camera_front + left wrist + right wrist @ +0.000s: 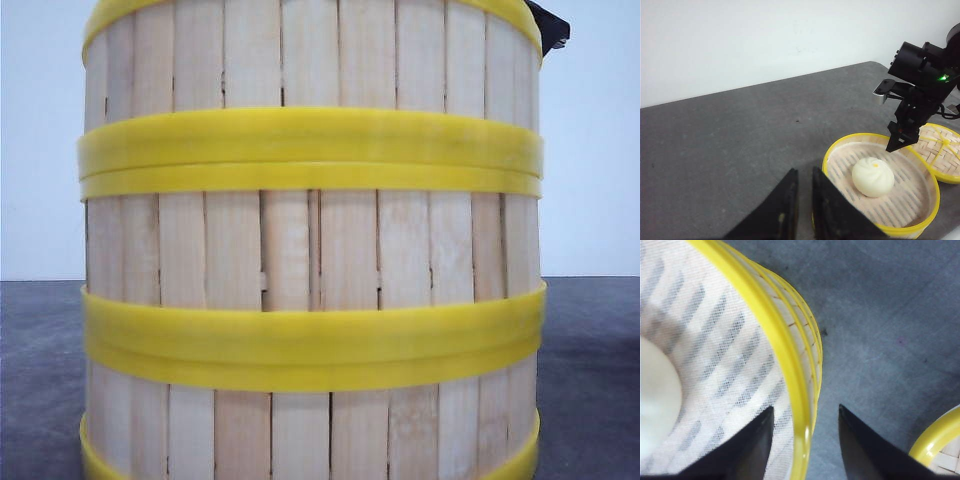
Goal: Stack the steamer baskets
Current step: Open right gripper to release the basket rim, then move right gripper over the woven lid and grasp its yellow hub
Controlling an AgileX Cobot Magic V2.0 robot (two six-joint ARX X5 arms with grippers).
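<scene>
Stacked steamer baskets (311,250) are filling the front view at very close range: three tiers of pale vertical slats are being shown, separated by thick yellow rims, and the stack is being carried on the dark grey table (40,380).

From the left wrist view, the top basket (920,220) of the stack is being seen from above. Its woven floor is being covered by a pale liner, and a white steamed bun (872,177) with a small yellow dot is being held near its middle. The left gripper (803,192) is being positioned just beside this basket's rim, outside it; its fingers are nearly pressed together, with only a narrow gap between them, and nothing is being pinched.

The right gripper (901,141) is being held directly above the far rim of the same basket. From the right wrist view, its fingers (752,445) are being kept spread, with the yellow rim passing between them: one finger is being placed over the lined interior, the other over the table outside. Contact with the rim cannot be told.

A woven lid (942,152) with a yellow rim is being seen lying flat on the table just beyond the right gripper, beside the stack.
</scene>
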